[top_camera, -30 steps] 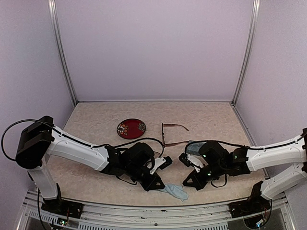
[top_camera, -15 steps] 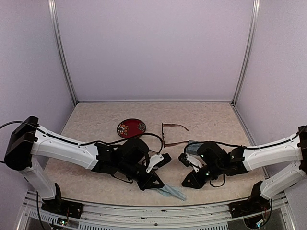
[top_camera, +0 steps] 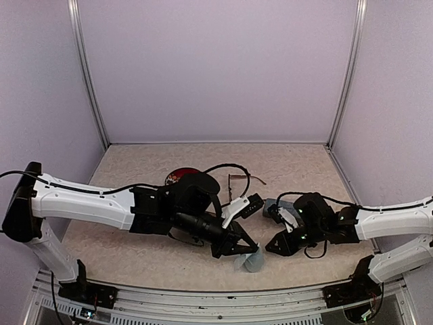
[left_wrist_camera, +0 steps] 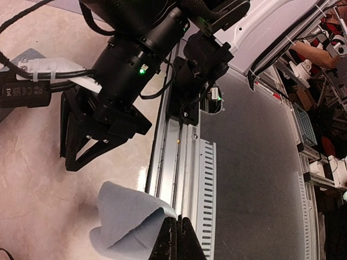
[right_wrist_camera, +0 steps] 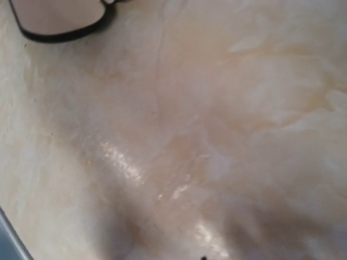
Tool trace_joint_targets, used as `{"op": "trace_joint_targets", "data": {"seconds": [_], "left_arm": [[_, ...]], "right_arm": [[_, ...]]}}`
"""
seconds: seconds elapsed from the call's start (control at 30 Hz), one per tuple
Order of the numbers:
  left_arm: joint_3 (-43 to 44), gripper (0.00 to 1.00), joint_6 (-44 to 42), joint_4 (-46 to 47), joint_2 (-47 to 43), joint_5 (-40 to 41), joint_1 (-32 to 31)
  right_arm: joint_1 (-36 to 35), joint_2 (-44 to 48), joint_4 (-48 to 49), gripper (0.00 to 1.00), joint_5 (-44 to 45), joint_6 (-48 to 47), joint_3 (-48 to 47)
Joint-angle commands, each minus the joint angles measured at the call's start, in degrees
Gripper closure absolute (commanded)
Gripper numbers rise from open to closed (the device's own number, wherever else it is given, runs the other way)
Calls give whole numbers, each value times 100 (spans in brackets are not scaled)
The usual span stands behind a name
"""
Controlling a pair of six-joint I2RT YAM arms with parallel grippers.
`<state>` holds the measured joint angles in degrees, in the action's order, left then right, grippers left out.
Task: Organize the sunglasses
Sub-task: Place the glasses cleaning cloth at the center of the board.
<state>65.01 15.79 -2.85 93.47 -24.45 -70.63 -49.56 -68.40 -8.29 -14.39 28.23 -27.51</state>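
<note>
Light-blue cloth [left_wrist_camera: 130, 223] — red patterned dish [top_camera: 177, 176]

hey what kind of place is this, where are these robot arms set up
Probably a lab test cell: plain lilac walls in metal framing enclose a marble-look table, and the left wrist view shows cluttered shelving beyond the table's edge.

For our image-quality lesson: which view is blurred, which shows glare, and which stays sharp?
Right wrist: soft and out of focus, glare streaks on the table, a dark frame at top left. Left wrist: sharp on the blue cloth. Top external: evenly lit, crisp.
</note>
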Motion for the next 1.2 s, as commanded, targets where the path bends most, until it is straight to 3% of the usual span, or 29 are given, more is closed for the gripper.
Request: {"op": "trace_joint_targets", "data": {"seconds": [0.0, 0.2, 0.4, 0.6, 0.73, 0.8, 0.93, 1.17], "left_arm": [[295, 100, 128, 196, 376, -329, 89], [420, 100, 648, 583, 730, -601, 458], [608, 100, 1105, 630, 1642, -547, 1213], [1604, 99, 780, 178, 2848, -358, 1676], [1995, 98, 648, 15, 3069, -127, 1817], [2173, 95, 583, -101, 3177, -39, 1861], [2202, 78, 557, -159, 3197, 13, 1872], [1642, 57, 285, 271, 2467, 237, 1853]], "right_arm": [[194, 231, -73, 78, 57, 66, 130], [484, 379, -213, 78, 111, 21, 242], [794, 548, -400, 77, 247, -56, 258], [825, 359, -362, 76, 93, -151, 141], [822, 253, -151, 75, -220, -357, 169], [802, 294, 1, 74, -404, -375, 217], [587, 271, 69, 69, -494, -455, 192], [-101, -77, 185, 63, -233, -549, 16]]}}
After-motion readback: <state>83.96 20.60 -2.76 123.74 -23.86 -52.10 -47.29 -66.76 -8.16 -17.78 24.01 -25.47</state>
